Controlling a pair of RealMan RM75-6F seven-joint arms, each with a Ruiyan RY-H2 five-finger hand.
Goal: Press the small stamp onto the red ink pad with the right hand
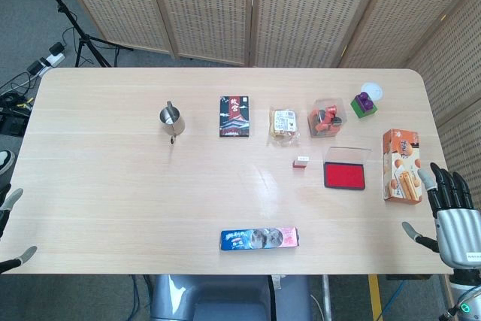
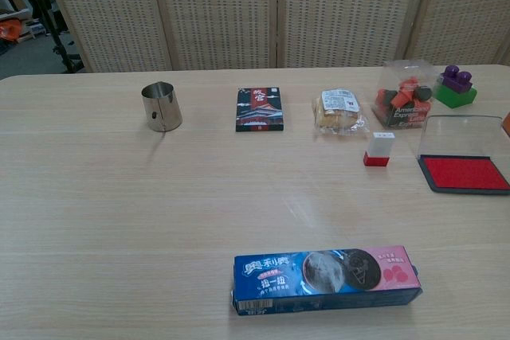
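Note:
The small stamp (image 1: pixel 301 162) (image 2: pixel 378 150), white on top with a red base, stands upright on the table just left of the red ink pad (image 1: pixel 344 175) (image 2: pixel 465 173). The pad lies open in a black tray, its clear lid raised at the back. My right hand (image 1: pixel 448 216) hovers at the table's near right corner with fingers spread and nothing in it, well right of the pad. Only the fingertips of my left hand (image 1: pixel 13 227) show, at the left edge of the head view, apart and holding nothing. Neither hand appears in the chest view.
An orange snack box (image 1: pixel 401 165) lies between the pad and my right hand. Behind the stamp sit a wrapped pastry (image 1: pixel 283 125), a clear box of orange items (image 1: pixel 328 117) and a purple-green block (image 1: pixel 364 104). A cookie pack (image 1: pixel 259 238), black card box (image 1: pixel 234 116) and steel cup (image 1: pixel 171 119) stand further left.

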